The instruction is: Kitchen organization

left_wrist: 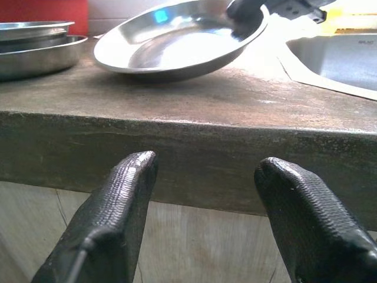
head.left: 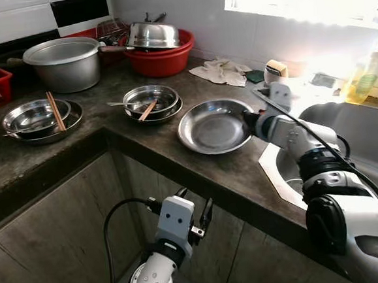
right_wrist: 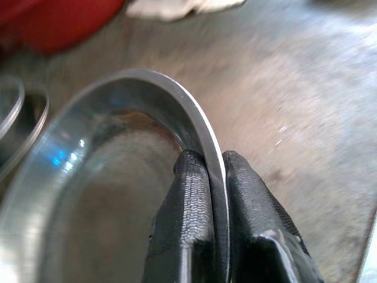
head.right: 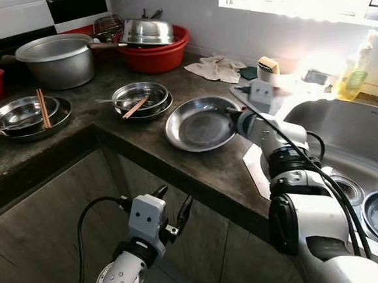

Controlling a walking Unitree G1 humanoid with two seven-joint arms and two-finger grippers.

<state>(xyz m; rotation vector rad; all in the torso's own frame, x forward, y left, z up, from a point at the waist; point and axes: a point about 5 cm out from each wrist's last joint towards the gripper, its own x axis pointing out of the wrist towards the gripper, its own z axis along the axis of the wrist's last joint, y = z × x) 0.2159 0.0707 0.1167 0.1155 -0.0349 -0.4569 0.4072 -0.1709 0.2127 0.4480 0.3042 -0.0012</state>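
- Now the right tool [right_wrist: 215, 171] pinches the thin rim of a round, shiny steel dish [head.left: 214, 126], tilted on the rough dark worktop [head.left: 198, 173] beside the sink [head.left: 365, 134].
- Beyond the dish, stacked steel bowls [head.left: 151, 102] hold chopsticks.
- Left tool [left_wrist: 203, 177], fingers spread, hangs below the worktop edge.

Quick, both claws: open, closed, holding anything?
Left claw: open, holding nothing, below the counter edge.
Right claw: closed on the steel plate rim.
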